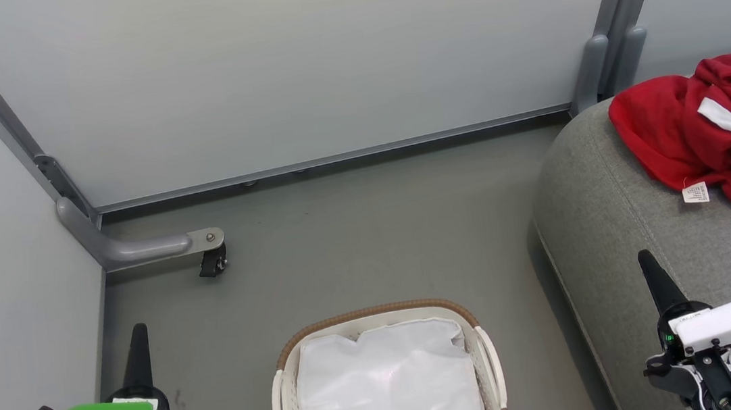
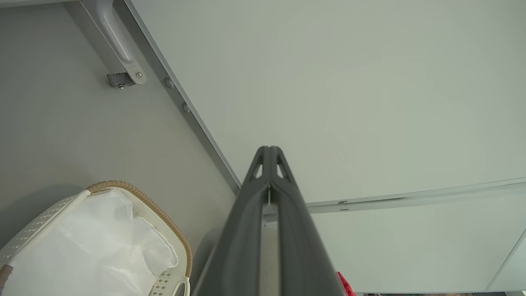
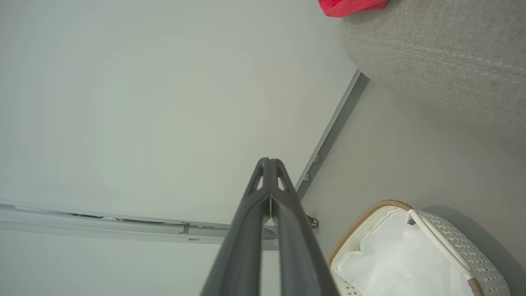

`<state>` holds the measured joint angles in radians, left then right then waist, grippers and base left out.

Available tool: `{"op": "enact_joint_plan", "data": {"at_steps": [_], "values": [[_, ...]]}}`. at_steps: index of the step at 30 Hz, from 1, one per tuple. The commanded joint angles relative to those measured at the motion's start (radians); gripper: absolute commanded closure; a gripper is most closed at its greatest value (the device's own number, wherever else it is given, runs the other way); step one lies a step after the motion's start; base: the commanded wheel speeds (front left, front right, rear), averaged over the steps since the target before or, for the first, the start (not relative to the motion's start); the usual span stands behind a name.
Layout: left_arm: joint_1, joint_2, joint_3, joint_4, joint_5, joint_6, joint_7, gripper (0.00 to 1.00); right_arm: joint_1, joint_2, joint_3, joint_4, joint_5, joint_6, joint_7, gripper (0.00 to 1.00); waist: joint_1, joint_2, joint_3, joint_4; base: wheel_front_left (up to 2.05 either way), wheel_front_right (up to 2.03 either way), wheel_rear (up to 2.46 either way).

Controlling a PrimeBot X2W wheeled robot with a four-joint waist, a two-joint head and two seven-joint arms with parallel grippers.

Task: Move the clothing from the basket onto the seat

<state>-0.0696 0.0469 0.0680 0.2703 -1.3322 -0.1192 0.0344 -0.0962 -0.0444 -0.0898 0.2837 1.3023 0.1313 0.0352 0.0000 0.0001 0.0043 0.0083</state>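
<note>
- Left jaws: clenched, nothing between them. The dark fingers (image 2: 246, 230) press together to the tip and point up, left of the basket (image 1: 377, 311) and clear of it. You can log this as parked, not reaching.
- Right jaws: likewise clenched and empty, with the fingers (image 1: 658, 286) over the near edge of the seat (image 1: 615, 253).
- Basket: on the floor (image 1: 355, 233) between the two arms. The white liner (image 1: 388, 386) covers what you can see of its inside, with no red cloth on it. Judged emptied.
- Seat: just right of the basket, probably set close to keep the carry short.
- Clothing (image 1: 703, 122): a crumpled red heap on the far part of the seat, dropped rather than folded. The task looks done, or nearly.
- Writing: a white tag (image 1: 696, 192) hangs at the heap's near edge, print too small to read. No lettering on the cloth is legible.
</note>
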Motion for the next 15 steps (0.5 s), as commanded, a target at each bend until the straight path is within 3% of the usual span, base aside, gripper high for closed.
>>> {"op": "enact_joint_plan", "data": {"at_steps": [1,15], "values": [[-0.021,0.005,0.008,-0.008,-0.024,-0.005,0.006,1.0,-0.016,-0.006,-0.005,-0.013,0.022,-0.001,0.006,1.0,0.0,-0.0001,0.0,0.0,0.0,0.0,0.0],[-0.032,0.005,0.024,-0.017,-0.126,-0.009,0.037,1.0,-0.017,-0.007,-0.014,-0.025,0.137,-0.001,0.036,1.0,0.0,-0.0001,0.0,-0.003,0.0,0.0,0.0]]}}
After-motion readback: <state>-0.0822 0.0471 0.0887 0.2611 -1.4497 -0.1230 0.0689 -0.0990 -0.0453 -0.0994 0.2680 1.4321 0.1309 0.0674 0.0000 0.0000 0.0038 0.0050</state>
